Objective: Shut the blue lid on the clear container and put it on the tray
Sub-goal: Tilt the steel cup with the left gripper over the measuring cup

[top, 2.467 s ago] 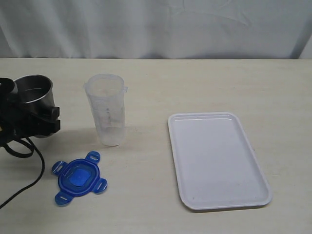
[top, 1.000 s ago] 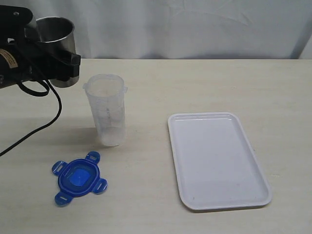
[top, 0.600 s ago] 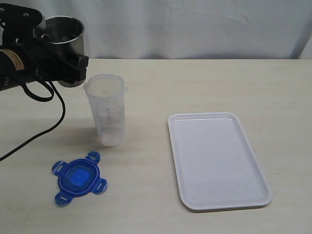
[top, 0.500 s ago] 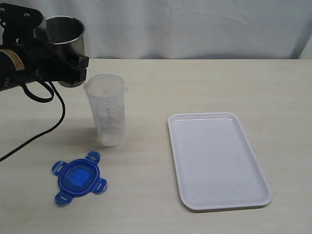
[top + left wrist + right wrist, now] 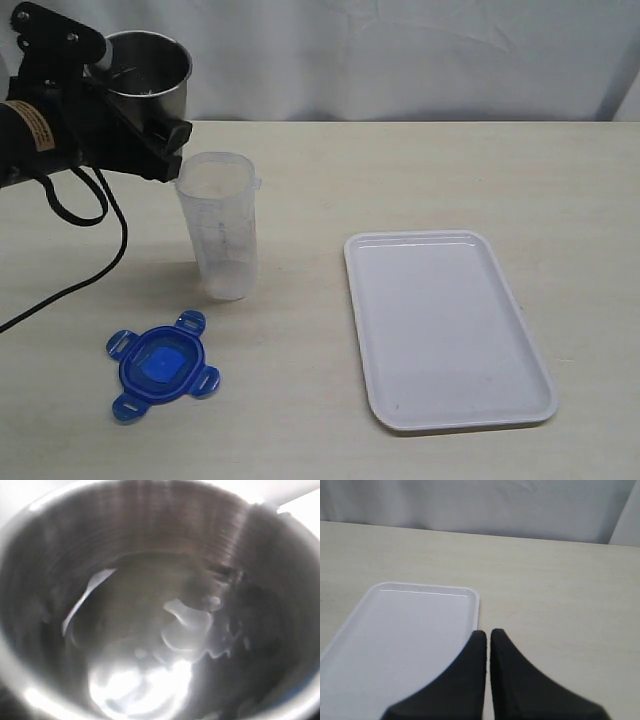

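The clear container (image 5: 221, 225) stands upright and uncovered, left of the table's middle. In front of it the blue lid (image 5: 160, 365) lies flat on the table, apart from it. The white tray (image 5: 445, 330) lies on the right with nothing on it. My left gripper (image 5: 150, 125) is raised at the far left, shut on a metal cup (image 5: 147, 68) that sits just above and left of the container's rim. The left wrist view is filled by the cup's shiny inside (image 5: 150, 630). My right gripper (image 5: 485, 632) is shut on nothing, short of the tray.
A black cable (image 5: 90, 270) trails from the left arm across the table to the left of the container. A white curtain (image 5: 400, 50) hangs behind the table's far edge.
My left gripper has lifted the metal cup off the table at the left and carried it up and right, close to the clear container's rim. Lid, container and tray have not moved.
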Controlling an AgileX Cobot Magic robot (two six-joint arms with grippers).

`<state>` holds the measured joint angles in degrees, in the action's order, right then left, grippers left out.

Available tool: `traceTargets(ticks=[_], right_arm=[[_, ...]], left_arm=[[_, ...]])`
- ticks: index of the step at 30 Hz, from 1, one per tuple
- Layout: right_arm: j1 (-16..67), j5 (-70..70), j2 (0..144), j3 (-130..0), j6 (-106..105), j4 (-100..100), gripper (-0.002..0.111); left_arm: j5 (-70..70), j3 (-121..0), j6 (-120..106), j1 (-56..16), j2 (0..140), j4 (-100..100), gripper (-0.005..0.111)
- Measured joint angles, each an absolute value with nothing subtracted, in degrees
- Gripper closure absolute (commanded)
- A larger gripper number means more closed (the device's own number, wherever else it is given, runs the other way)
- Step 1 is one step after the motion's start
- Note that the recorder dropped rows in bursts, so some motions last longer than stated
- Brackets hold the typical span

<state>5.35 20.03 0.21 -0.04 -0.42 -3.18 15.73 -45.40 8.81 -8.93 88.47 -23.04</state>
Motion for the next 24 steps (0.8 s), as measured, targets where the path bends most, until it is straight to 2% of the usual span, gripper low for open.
traceTargets(ticks=[24], right_arm=[[5.35, 20.03, 0.21, -0.04, -0.42, -3.18, 0.104]], left_arm=[[16.58, -45.40, 1.84, -8.93, 88.47, -24.99, 0.107]])
